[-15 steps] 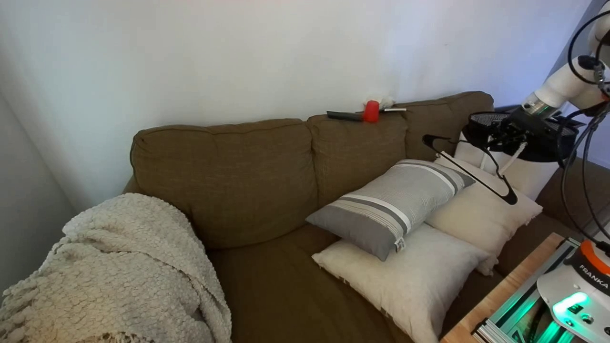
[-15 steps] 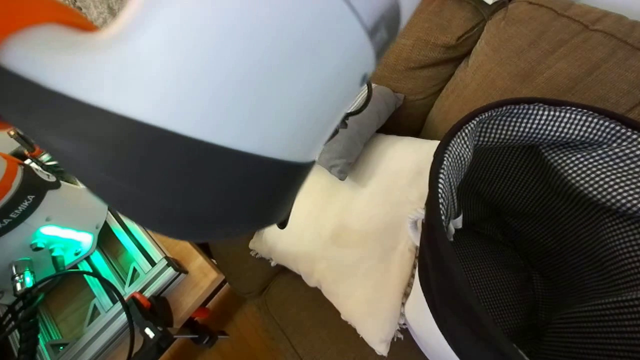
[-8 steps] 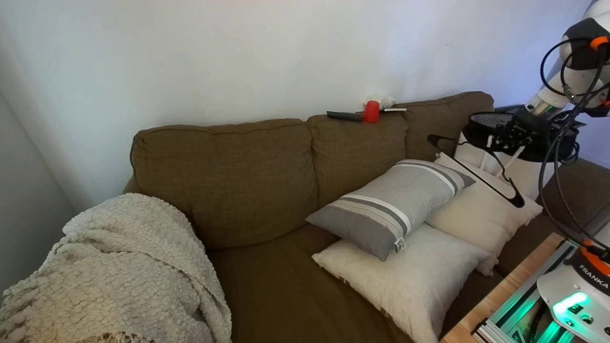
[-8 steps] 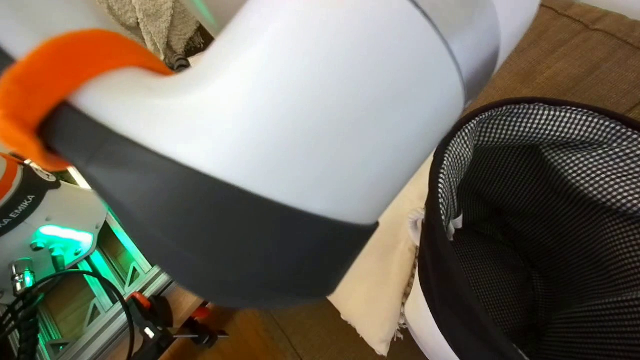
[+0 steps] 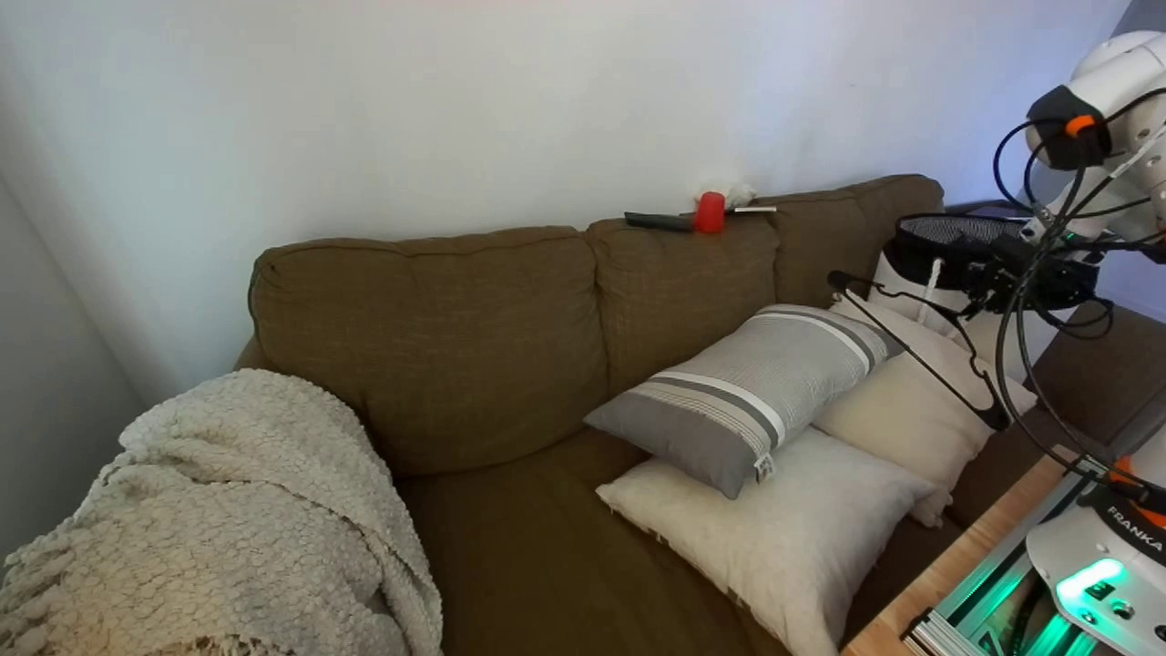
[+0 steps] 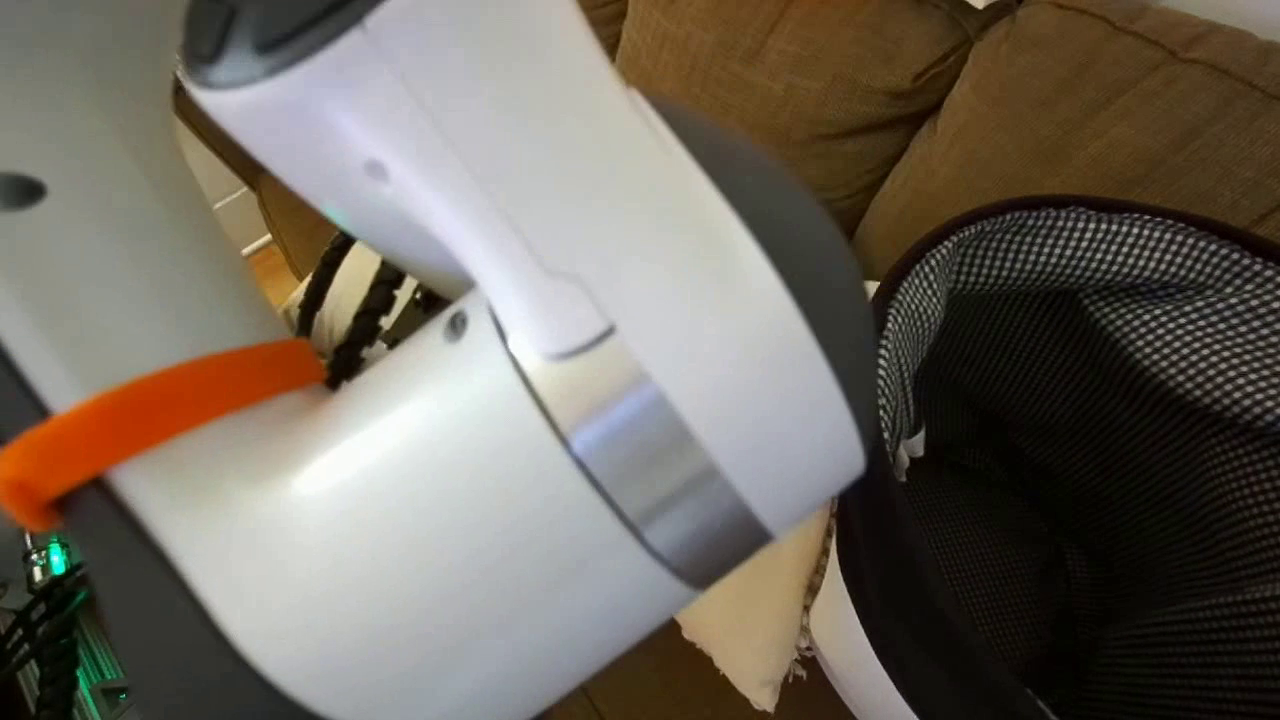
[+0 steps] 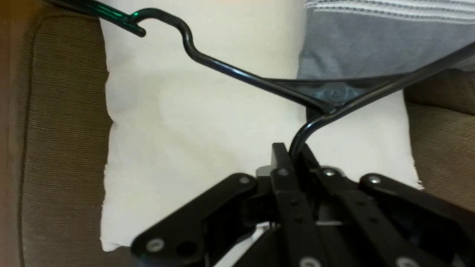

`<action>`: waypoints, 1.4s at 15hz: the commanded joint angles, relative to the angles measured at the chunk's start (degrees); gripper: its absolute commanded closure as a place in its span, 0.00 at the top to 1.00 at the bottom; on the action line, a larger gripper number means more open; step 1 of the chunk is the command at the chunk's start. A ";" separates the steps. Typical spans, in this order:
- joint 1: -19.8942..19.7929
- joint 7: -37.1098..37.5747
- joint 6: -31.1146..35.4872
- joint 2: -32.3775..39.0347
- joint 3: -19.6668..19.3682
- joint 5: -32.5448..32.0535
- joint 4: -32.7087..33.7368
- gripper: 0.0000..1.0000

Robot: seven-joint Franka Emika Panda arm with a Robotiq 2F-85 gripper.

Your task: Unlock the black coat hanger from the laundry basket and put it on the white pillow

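The black coat hanger (image 7: 293, 95) hangs in the air from the gripper (image 7: 293, 152), above the white pillow (image 7: 193, 148) that lies on the sofa (image 5: 437, 346) just beyond the far corner of the wooden counter (image 5: 1022, 501). The jaws are drawn in to a narrow gap, with the curved hook pinched between their tips.

The hanger is thin, dark and glossy. In an exterior view it is tilted, its long bottom bar sloping down from the sofa-back side to a lower end near the counter's far corner. In the wrist view one shoulder runs to the upper left and dips into a notch, with green light caught on it close by; the other shoulder runs out at the right. I cannot tell whether any part of it touches the pillow.

The laundry basket (image 6: 895, 560) stands upright just beside this pillow, showing a wide dark rim, a checked lining and a white outside. In an exterior view the robot arm (image 6: 450, 520) crosses in front of much of the pillow.

A grey striped pillow (image 5: 747, 392) lies partly on a second white pillow (image 5: 783, 538), which sits along the counter's sofa-side edge. Well apart from that edge, a red thing (image 5: 710, 212) rests on the sofa back, and a fluffy blanket (image 5: 264, 510) drapes the far end.
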 commanded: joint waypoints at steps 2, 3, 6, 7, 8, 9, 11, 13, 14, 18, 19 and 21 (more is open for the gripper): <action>3.69 1.26 4.24 7.90 -6.87 6.54 -3.83 0.02; 0.84 3.04 -0.04 2.44 -2.82 2.66 -5.13 0.02; 1.25 1.55 -0.13 0.97 -4.84 3.10 -6.39 0.02; 0.98 2.28 -0.13 0.41 -4.85 2.77 -6.14 0.02; 1.61 1.89 -0.13 0.30 -5.76 3.52 -6.34 0.02; 2.64 1.83 -0.13 0.12 -6.95 3.91 -5.58 0.02; -0.66 1.36 -3.40 -2.53 -2.48 -0.13 -4.83 0.09; -0.10 1.05 -4.78 -4.92 -2.06 3.15 -7.08 0.02; -0.18 0.65 -5.92 -6.27 -1.27 4.21 -7.87 0.02; -0.52 -1.96 -12.62 -15.33 3.04 7.81 -11.70 0.02; 0.28 -1.58 -14.97 -17.46 3.34 7.75 -12.00 0.02; 1.38 1.95 -19.31 -20.21 4.09 6.25 -10.61 0.02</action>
